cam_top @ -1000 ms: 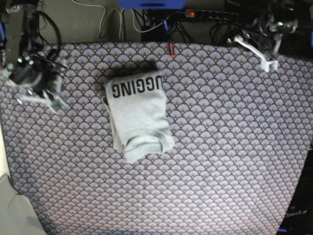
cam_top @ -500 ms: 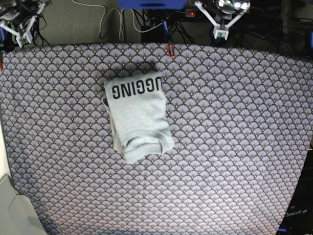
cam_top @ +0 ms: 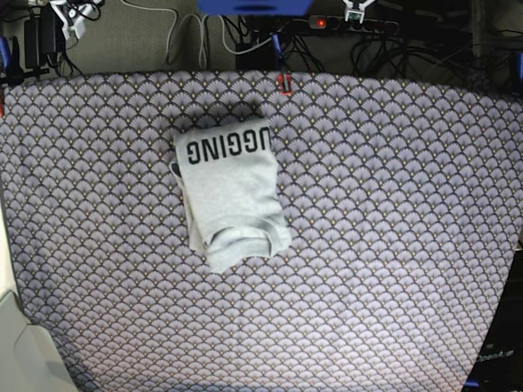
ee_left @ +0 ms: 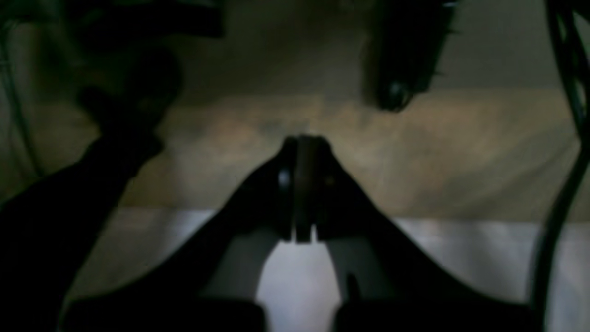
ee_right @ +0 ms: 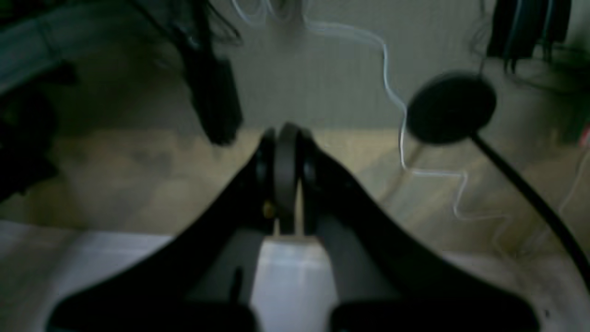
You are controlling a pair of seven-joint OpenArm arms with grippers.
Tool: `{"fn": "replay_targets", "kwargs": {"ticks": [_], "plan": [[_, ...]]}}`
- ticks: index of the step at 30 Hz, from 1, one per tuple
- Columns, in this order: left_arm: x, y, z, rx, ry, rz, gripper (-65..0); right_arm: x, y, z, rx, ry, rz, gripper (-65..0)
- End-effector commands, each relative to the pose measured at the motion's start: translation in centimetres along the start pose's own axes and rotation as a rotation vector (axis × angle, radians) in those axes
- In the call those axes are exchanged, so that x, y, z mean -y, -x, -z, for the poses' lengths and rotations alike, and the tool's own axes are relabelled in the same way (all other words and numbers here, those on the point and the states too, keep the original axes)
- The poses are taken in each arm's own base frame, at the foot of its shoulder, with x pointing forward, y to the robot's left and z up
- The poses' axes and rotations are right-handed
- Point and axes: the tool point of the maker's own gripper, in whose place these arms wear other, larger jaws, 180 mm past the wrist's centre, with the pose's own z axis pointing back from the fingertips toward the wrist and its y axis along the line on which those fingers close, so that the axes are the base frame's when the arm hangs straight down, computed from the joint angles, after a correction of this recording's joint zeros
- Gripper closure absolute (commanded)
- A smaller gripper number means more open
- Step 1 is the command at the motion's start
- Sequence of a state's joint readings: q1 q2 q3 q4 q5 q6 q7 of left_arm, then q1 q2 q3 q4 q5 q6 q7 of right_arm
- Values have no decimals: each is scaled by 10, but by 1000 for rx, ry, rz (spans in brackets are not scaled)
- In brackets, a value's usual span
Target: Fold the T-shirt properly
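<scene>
The light grey T-shirt [cam_top: 233, 192] lies folded into a compact rectangle on the cloth, left of centre in the base view. Black lettering shows along its far edge and the rolled collar sits at its near end. Both arms are drawn back beyond the table's far edge. Only the tip of my right gripper [cam_top: 69, 11] shows at the top left, and the tip of my left gripper [cam_top: 355, 10] at the top middle. In the wrist views my left gripper [ee_left: 302, 140] and right gripper [ee_right: 285, 131] are shut, holding nothing, above the floor. The T-shirt is out of both wrist views.
A purple-grey fan-patterned cloth [cam_top: 392, 245] covers the whole table. Cables and a power strip [cam_top: 351, 24] run behind the far edge, where a small red clip [cam_top: 285, 82] sits. A white surface [cam_top: 16, 351] shows at the lower left corner.
Both arms have withdrawn from over the table's far corners up to the top edge of the base view. The T-shirt has not moved.
</scene>
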State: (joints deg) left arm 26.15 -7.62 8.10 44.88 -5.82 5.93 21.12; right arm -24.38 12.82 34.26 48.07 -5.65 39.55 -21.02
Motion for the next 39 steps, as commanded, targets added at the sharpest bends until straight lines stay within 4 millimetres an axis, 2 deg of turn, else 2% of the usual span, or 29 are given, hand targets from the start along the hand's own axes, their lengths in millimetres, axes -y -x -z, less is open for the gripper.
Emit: {"fn": "replay_targets", "kwargs": {"ticks": [1, 3, 8, 9, 11, 14, 16, 19, 24, 25, 27, 30, 39], "plan": [[-9, 20, 3, -18, -22, 5, -4, 5, 12, 2, -15, -6, 12, 0], [-17, 20, 11, 48, -43, 15, -4, -2, 20, 15, 8, -38, 57, 0], [-33, 21, 28, 81, -89, 21, -4, -48, 48, 42, -20, -147, 10, 0], [-36, 18, 30, 83, -96, 21, -4, -41, 55, 46, -30, -83, -5, 0], [-41, 10, 32, 100, -108, 22, -5, -36, 54, 56, -26, 34, -45, 0], [-45, 0, 31, 144, -116, 25, -5, -20, 57, 59, -25, 217, -78, 0], [-46, -5, 31, 167, -118, 27, -5, -21, 57, 61, -21, 311, -93, 0], [-48, -13, 31, 182, -121, 26, -6, -18, 45, 59, 40, 420, -108, 0], [-43, -14, 31, 184, -113, 22, -8, -17, 51, 52, 94, 511, -137, 0], [-43, -15, 31, 185, -113, 22, -9, -25, 50, 54, 105, 512, -143, 0], [-44, -25, 32, 200, -117, 14, -9, -27, 50, 54, 110, 520, -144, 0], [-47, -20, 33, 179, -126, 11, -9, -29, 53, 54, 106, 517, -140, 0], [-48, -22, 33, 180, -127, 11, -9, -31, 53, 55, 105, 514, -142, 0]]}}
